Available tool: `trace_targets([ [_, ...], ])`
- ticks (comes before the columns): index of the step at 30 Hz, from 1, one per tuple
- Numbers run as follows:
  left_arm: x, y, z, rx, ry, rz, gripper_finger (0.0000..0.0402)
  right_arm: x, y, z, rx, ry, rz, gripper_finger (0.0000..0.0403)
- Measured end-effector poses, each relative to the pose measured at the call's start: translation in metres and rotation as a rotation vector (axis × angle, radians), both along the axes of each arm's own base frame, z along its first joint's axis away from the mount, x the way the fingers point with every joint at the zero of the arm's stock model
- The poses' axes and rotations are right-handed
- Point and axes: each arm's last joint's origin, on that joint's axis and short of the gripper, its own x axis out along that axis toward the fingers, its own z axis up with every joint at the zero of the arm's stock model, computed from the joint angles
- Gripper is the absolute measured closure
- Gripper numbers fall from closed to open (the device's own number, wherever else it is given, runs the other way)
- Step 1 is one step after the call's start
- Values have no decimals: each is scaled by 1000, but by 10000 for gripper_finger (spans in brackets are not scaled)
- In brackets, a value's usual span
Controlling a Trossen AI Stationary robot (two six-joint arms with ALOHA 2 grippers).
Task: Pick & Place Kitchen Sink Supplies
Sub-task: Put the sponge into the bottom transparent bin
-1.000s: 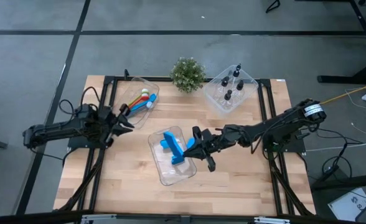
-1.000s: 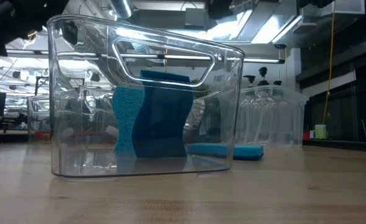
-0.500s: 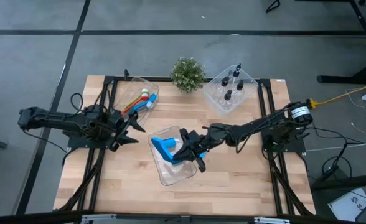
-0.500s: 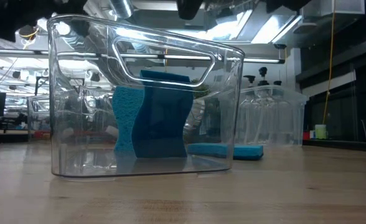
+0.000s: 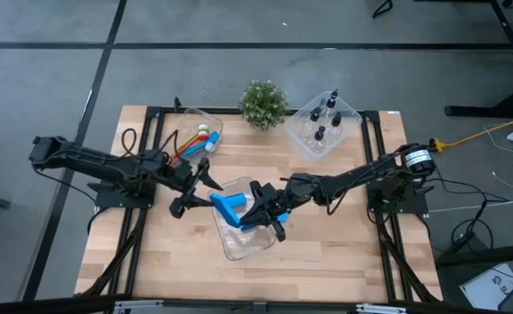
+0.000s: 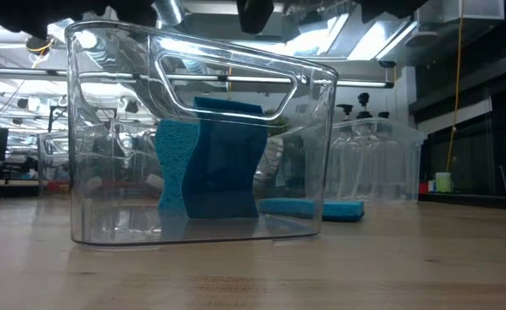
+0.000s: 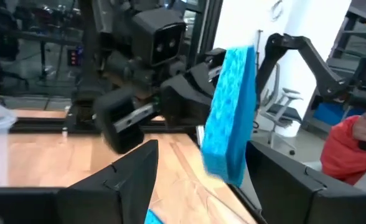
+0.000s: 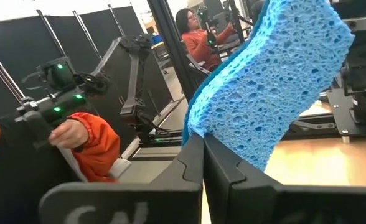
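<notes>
Since the earlier frames the left arm has reached in from the table's left edge toward the centre, its fingers spreading partly on the way; the right arm has kept its sponge over the middle bin.

Left to right:
- Left gripper [image 5: 189, 187] sits just beside the centre bin's near-left rim, fingers partly spread, holding nothing. In its wrist view the sponge stands between its two fingers [image 7: 130, 171], but no contact is visible.
- Brush bin [image 5: 180, 129] at back left holds the brushes [image 5: 195, 142], untouched.
- Centre bin [image 5: 232, 246] already holds one upright blue sponge piece [image 6: 210, 157]; another flat piece [image 6: 311, 207] lies on the wood behind it.
- Right gripper [image 5: 266, 212] is clamped tight on the held sponge [image 8: 265, 84], over the bin's right side.
- Bottle bin [image 5: 302, 138] at back right holds the bottles [image 5: 324, 119].

Step in hand looks like a handover or a drop into the centre bin; can't tell which. Either way: keep the sponge vertical, lower it inside the rim before releasing, and the left should only close once the sponge is centred between its fingers.

Sponge: bright blue, coarse open pores, wavy cut edge, soft; pinched thin at the grip. It will spring back on release, so let go low.
</notes>
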Motion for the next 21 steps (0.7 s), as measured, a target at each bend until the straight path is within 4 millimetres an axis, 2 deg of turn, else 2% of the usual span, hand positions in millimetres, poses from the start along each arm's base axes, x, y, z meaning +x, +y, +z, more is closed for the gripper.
trace_targets([
  [7,15,-9,-1,24,-12,-77,165,0,0,0,-11,-4,-1,402],
  [10,18,-9,-1,10,-25,-75,178,0,0,-1,-26,-4,-2,402],
  [13,19,-9,-1,1,-27,-75,218,0,-2,-1,-28,2,-6,402],
  [19,19,-9,-1,-17,-18,-72,356,1,-5,-5,-41,41,-48,402],
  [21,19,-9,-1,-37,-11,-72,384,1,-5,-5,-61,33,-55,400],
])
